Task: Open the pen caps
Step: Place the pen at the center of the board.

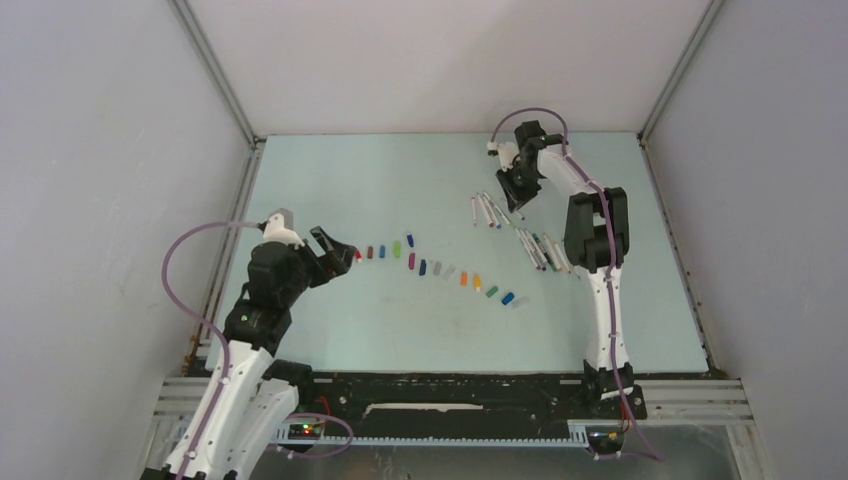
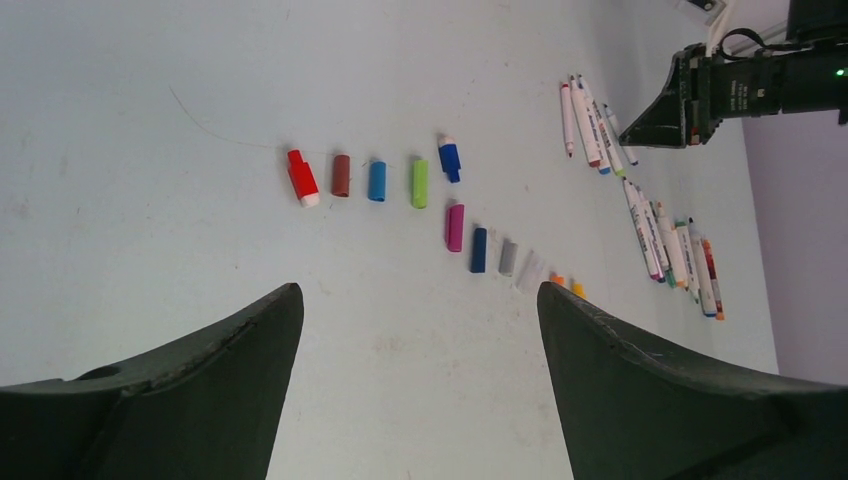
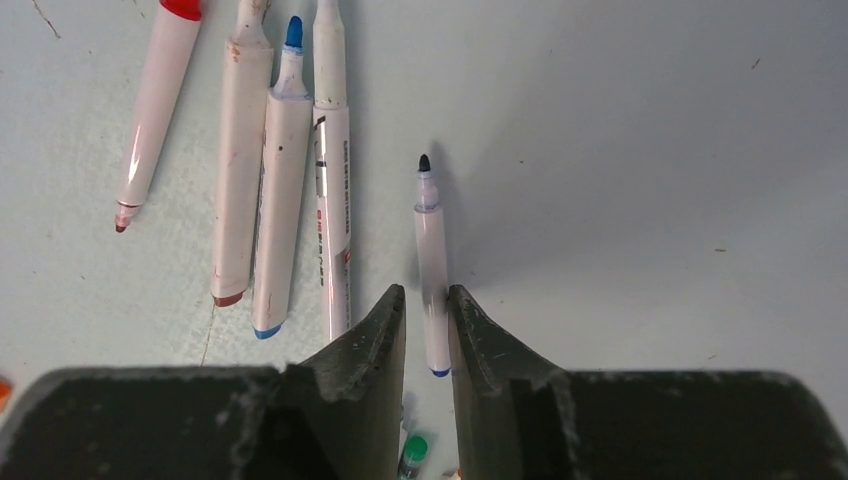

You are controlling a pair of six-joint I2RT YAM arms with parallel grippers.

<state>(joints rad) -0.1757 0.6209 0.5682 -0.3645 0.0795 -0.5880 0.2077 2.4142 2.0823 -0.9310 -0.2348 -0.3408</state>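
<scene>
Surface: pale blue table (image 1: 400, 330), grey walls on three sides.

Caps (image 2: 419, 183): loose, strung in a bent line across mid-table, red end nearest the left arm, off their pens.

Pens (image 1: 540, 250): white barrels, uncapped, lying in two clusters at the right, one nearer, one farther.

Left gripper (image 2: 420, 292): jaws spread wide, nothing between them, held high above the table.

Right gripper (image 3: 427, 292): over the far cluster, jaws narrowly parted. Dark-tipped pen (image 3: 432, 260) lies between the fingertips, a sliver of table showing on one side.
</scene>
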